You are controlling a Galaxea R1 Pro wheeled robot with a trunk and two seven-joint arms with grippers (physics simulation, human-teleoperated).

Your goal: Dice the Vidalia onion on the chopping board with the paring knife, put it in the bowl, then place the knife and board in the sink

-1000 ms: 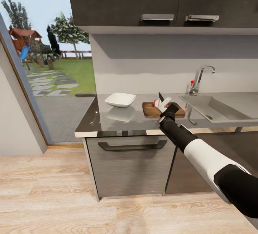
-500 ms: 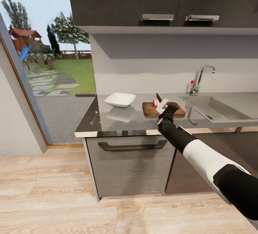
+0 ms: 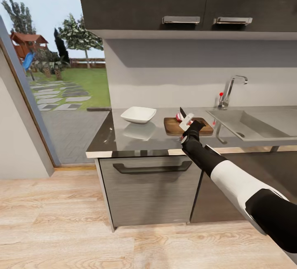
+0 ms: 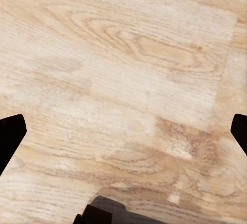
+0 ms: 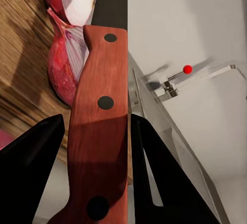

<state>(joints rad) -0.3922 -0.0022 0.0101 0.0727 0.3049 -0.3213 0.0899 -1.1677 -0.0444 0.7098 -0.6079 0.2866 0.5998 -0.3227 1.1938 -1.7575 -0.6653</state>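
The Vidalia onion (image 5: 69, 54) lies on the chopping board (image 3: 188, 126), red-skinned and already split, its pale layered face showing in the right wrist view. The paring knife (image 5: 100, 126) sits clamped between the fingers of the right gripper (image 3: 190, 125), the riveted red handle running straight out along the fingers and the dark blade reaching past it to meet the onion — so the cut lies to the side of the blade, across the knife's own long axis. In the head view the blade tilts up and away over the board. The white bowl (image 3: 138, 114) stands on the countertop (image 3: 123, 137) just beside the board, on the side away from the sink (image 3: 251, 122). The left gripper (image 4: 123, 131) hangs over wooden floor, fingers spread apart — the right arm is plainly the nearer one.
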